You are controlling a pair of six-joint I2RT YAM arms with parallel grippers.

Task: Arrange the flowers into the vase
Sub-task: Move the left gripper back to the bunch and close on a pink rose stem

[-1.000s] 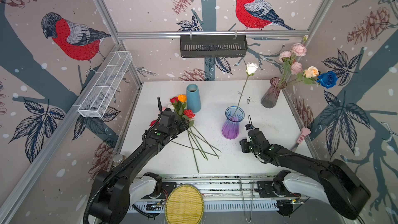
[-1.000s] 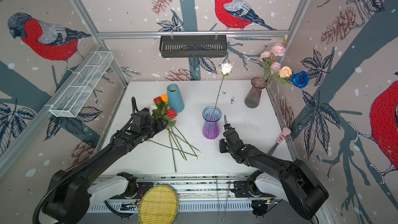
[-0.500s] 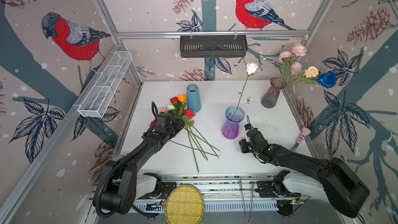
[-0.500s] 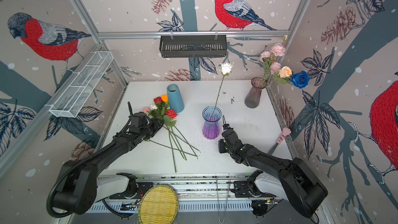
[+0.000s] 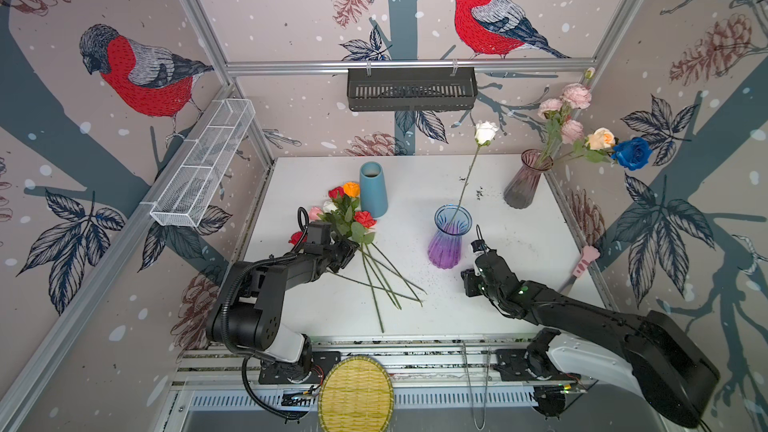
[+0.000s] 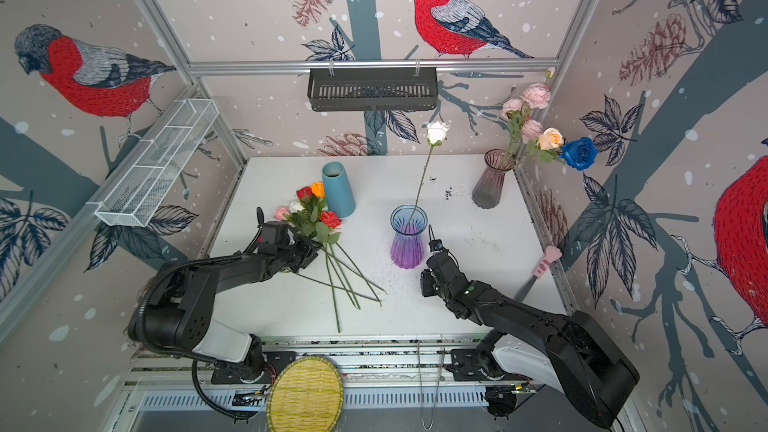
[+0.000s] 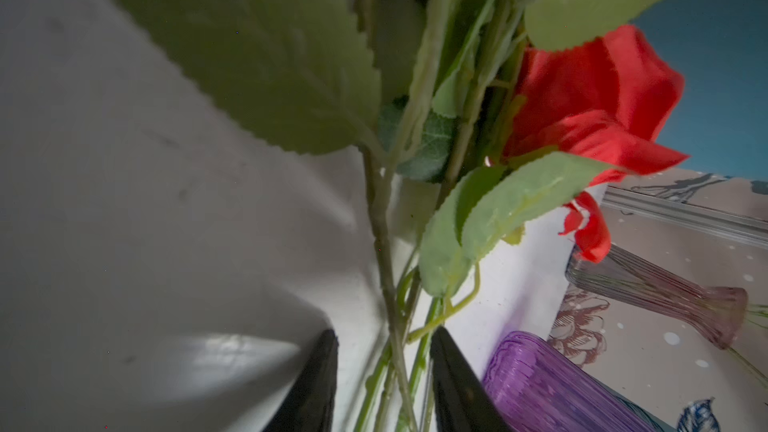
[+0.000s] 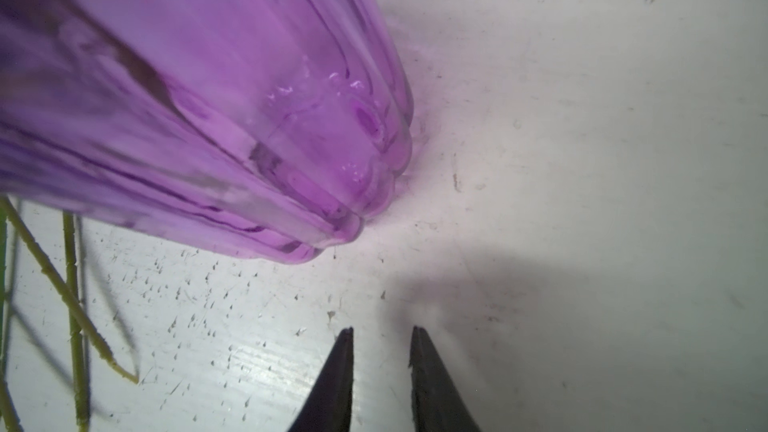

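The left gripper (image 7: 383, 331) sets narrowly parted jaws astride the green stems (image 7: 384, 243) of the loose artificial roses (image 5: 365, 218) lying left on the white table (image 5: 519, 222), likely to pinch one, while the right gripper (image 8: 382, 328), jaws narrow and empty, sits beside the purple ribbed-glass vase (image 5: 448, 243), ready to steady it.

In the left wrist view the stems (image 7: 386, 276) leave the frame between the fingers (image 7: 311, 388), contact unclear.

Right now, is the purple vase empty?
Not empty: the purple vase holds one white rose, its stem rising from the mouth.
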